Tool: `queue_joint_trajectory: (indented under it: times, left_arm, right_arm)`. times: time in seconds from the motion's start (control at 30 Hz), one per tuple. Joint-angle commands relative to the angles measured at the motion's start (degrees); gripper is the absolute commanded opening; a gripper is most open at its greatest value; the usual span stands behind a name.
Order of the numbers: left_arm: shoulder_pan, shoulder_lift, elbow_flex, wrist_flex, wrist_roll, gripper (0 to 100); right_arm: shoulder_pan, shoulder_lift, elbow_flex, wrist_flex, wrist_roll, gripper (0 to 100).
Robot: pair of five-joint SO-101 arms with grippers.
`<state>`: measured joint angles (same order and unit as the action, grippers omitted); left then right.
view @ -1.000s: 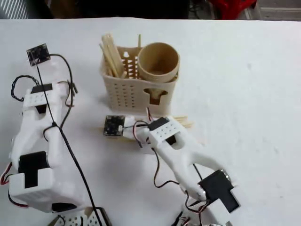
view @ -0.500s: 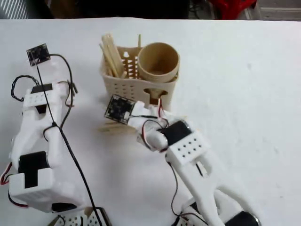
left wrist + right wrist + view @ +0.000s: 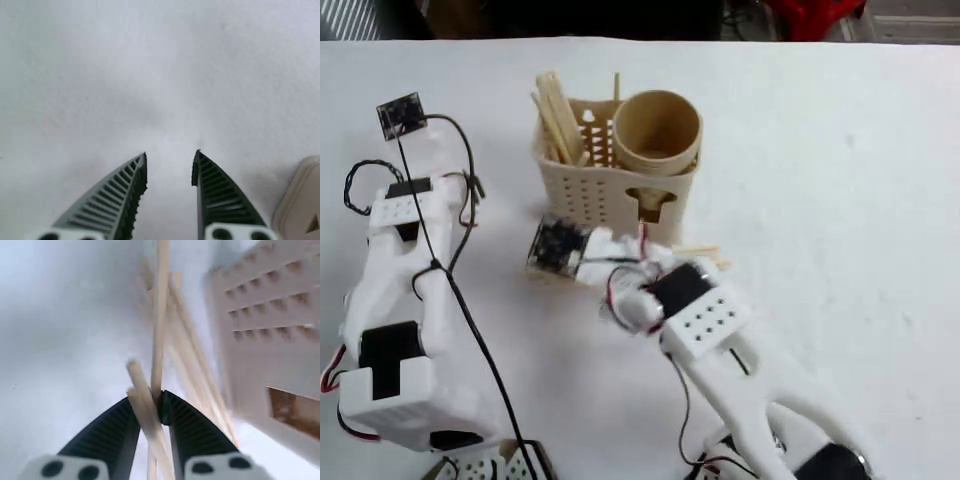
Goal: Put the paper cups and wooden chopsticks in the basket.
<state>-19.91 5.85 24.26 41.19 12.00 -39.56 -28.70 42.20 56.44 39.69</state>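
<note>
a white table [image 3: 840, 150] spreads under both arms, with a dark strip of room behind it. the right claw [image 3: 159, 405] is clamped on a few wooden chopsticks [image 3: 159, 330], which cross between its jaws and run out ahead of the tips, low over the table. the perforated basket [image 3: 260, 340] stands just beside this claw, to one side of the held sticks. inside the basket, beyond the claw, sit the paper cups [image 3: 657, 130] and a bundle of upright chopsticks [image 3: 553, 110] leaning in a far corner. loose chopsticks [image 3: 705, 255] lie on the table behind the claw, beside its arm. the left claw [image 3: 170, 160] hangs with jaws apart above bare table, gripping nothing, a basket corner off to its side.
</note>
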Motion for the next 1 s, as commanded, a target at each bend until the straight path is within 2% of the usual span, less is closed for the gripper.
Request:
queue_joint_trajectory:
  times: [0.0,0.1,0.33,0.47,0.53,0.77,0.97]
  left_arm:
    - [0.3,-1.5,-0.4,-1.1,0.4,17]
    - [0.3,-1.5,-0.4,-1.1,0.4,17]
    - [0.3,-1.5,-0.4,-0.9,0.4,17]
    - [0.3,-1.6,-0.4,-0.7,0.4,17]
    - [0.3,-1.6,-0.4,-0.7,0.4,17]
    - [0.3,-1.6,-0.5,-1.0,0.4,17]
    - [0.3,-1.6,-0.6,-1.0,0.4,17]
  right_arm:
    - [-0.5,5.6,5.2,-9.5,-0.5,8.4]
    - [-0.4,10.2,6.5,-12.8,-0.5,14.6]
    - [-0.4,14.9,6.3,-13.4,0.0,14.6]
    - [-0.3,14.1,6.4,-13.4,-0.1,2.5]
    - [-0.2,12.6,6.4,-13.0,-0.4,2.2]
    - [7.7,-1.9,6.2,-7.5,-0.5,1.5]
    - [8.6,-21.2,6.0,-1.7,-1.6,1.5]
